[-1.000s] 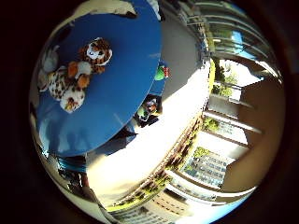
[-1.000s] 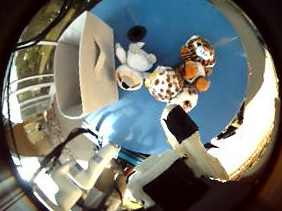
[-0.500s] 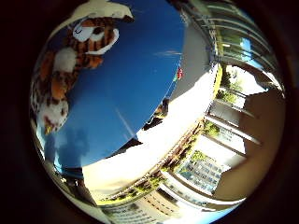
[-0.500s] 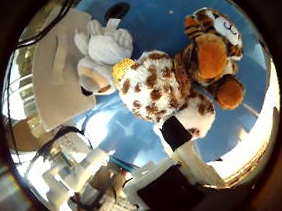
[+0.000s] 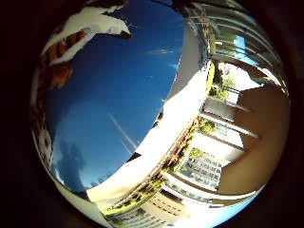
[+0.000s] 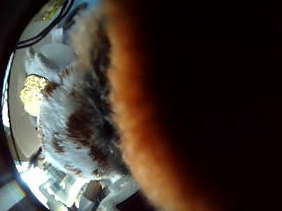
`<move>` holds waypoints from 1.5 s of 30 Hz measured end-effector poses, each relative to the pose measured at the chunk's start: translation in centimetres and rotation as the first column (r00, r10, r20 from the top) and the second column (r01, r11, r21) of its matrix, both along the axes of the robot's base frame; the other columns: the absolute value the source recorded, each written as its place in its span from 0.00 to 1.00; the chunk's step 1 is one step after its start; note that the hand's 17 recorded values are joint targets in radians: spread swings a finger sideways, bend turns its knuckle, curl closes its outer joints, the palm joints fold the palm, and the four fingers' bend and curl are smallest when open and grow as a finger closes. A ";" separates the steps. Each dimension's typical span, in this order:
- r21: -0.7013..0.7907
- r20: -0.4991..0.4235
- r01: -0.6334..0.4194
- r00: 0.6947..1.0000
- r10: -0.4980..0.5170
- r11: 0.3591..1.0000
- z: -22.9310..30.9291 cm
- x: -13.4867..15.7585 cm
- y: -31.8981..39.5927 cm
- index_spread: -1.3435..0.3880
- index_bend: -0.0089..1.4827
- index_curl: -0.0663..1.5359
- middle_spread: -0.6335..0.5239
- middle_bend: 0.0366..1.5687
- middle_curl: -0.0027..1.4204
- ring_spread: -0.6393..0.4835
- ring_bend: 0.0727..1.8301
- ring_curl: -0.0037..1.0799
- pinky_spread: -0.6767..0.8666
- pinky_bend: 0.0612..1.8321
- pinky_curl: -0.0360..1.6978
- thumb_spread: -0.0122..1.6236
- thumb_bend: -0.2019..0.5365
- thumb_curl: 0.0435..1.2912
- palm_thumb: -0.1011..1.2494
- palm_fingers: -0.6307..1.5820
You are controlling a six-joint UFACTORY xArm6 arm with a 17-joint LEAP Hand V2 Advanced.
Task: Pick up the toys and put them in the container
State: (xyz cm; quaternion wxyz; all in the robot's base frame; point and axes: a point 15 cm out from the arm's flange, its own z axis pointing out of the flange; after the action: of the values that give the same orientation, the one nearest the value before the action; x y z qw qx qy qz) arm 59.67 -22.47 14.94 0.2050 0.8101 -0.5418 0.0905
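An orange tiger toy (image 6: 197, 101) fills most of the right thumb side palm view, so it is very close to the palm. A white plush toy with brown spots (image 6: 79, 120) lies against it, with a yellow part (image 6: 32, 93) at its side. The right little finger side palm view shows the blue table (image 5: 114, 114) and a striped orange and white part of the tiger toy (image 5: 68, 43) at the picture's edge. My right hand is right over the toys. The container does not show clearly.
The table's edge (image 5: 176, 95) runs through the right little finger side palm view. Beyond it lie pale ground (image 5: 157, 152) and buildings with windows (image 5: 204, 171).
The hand has come down onto the toys. They grew from small shapes on the table to filling the right thumb side palm view, and the tiger slid to the edge of the right little finger side palm view.
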 end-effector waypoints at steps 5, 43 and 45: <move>0.018 0.005 0.011 1.000 -0.011 1.000 -0.5 -0.1 -0.5 0.56 0.09 0.17 0.41 0.44 0.38 0.67 0.57 0.50 0.70 0.45 0.19 0.66 0.25 0.26 0.62 0.74; 0.438 0.173 -0.139 0.983 0.068 0.888 31.8 -15.5 13.6 0.12 0.54 0.12 0.38 0.79 0.75 0.44 0.77 0.82 0.52 0.85 0.49 0.68 0.25 0.55 0.79 0.69; 0.437 0.202 -0.197 0.972 0.117 0.878 33.9 -16.8 16.4 0.12 0.55 0.12 0.38 0.80 0.75 0.44 0.78 0.82 0.52 0.85 0.49 0.67 0.25 0.55 0.78 0.68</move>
State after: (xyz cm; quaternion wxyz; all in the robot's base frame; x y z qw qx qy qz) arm 42.90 -6.03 48.83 -0.0449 0.8661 -0.4956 0.0464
